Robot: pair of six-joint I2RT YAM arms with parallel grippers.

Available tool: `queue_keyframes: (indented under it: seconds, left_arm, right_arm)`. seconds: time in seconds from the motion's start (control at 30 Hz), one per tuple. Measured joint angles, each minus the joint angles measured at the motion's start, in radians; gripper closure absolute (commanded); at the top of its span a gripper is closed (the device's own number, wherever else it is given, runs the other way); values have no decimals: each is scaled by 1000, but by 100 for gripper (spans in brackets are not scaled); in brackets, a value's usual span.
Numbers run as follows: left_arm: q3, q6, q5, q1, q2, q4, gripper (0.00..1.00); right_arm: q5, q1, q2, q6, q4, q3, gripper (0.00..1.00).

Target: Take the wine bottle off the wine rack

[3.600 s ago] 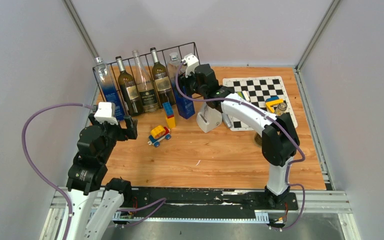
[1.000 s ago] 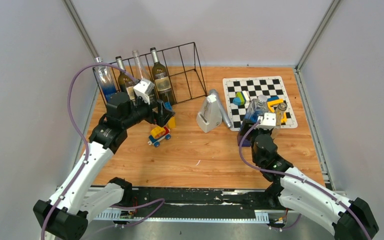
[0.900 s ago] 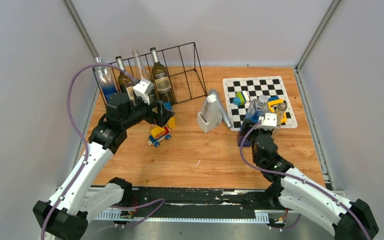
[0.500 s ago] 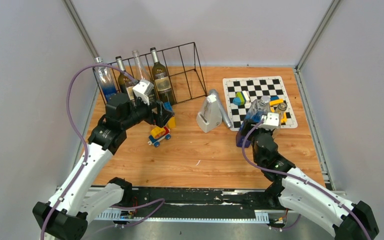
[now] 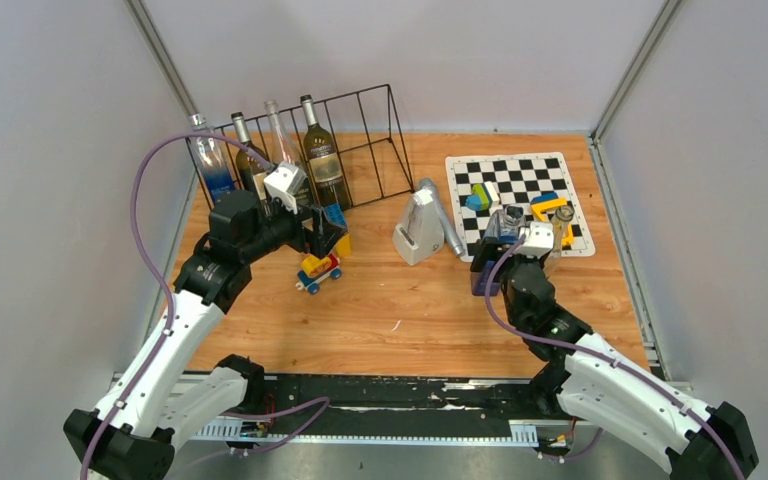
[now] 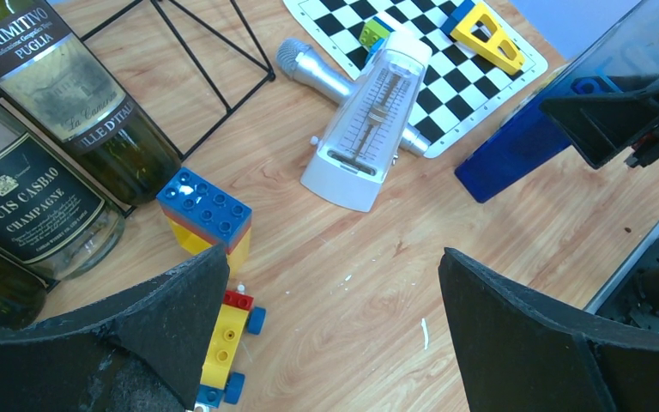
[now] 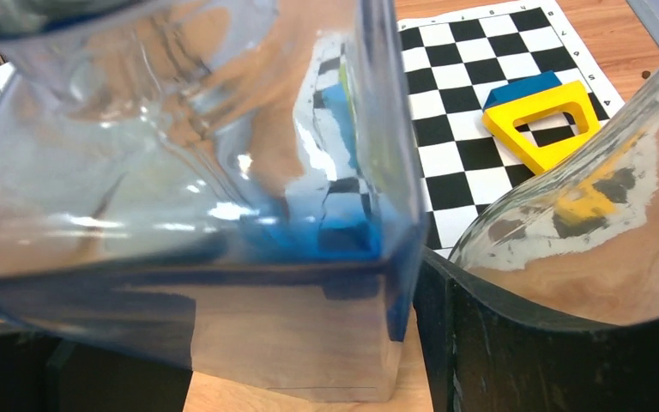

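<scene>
The wine bottle (image 5: 481,284), square clear glass with a blue lower part, stands on the table by the chessboard's near-left corner, off the wine rack (image 5: 370,130). It fills the right wrist view (image 7: 223,172) and shows in the left wrist view (image 6: 523,142). My right gripper (image 5: 500,255) straddles it, open, with a thin gap showing beside the right finger (image 7: 498,343). Several other bottles (image 5: 320,165) stand in the rack's left slots. My left gripper (image 5: 322,232) hovers open and empty in front of them (image 6: 330,266).
A white metronome (image 5: 418,228) and a grey microphone (image 5: 442,215) lie mid-table. The chessboard mat (image 5: 520,170) carries coloured blocks and a yellow shape (image 5: 552,208), and a tall clear glass bottle stands at its near edge. Stacked Duplo blocks (image 5: 340,232) and a toy car (image 5: 318,270) sit under my left gripper.
My right gripper's jaws have spread apart from the bottle, which now stands straighter on the table. The left arm has moved over to the Duplo blocks and toy car.
</scene>
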Motion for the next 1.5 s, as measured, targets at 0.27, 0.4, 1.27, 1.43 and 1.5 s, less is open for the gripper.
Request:
queue_keyframes:
  seconds: [0.27, 0.4, 1.27, 1.43, 1.5]
  left_arm:
    - [-5, 12, -11, 0, -4, -4, 0]
    - [-6, 14, -19, 0, -6, -7, 0]
    - [-23, 21, -225, 0, -144, -182, 0]
    - [-19, 21, -298, 0, -176, -238, 0]
    - [-19, 19, -335, 0, -196, -254, 0]
  right_arm:
    - [0, 0, 0, 24, -65, 39, 1]
    - [0, 0, 0, 27, -108, 63, 0]
    - [-25, 0, 77, -95, -253, 455, 0]
    - [-26, 0, 141, -161, -263, 572, 0]
    - [-26, 0, 174, -188, -268, 627, 0]
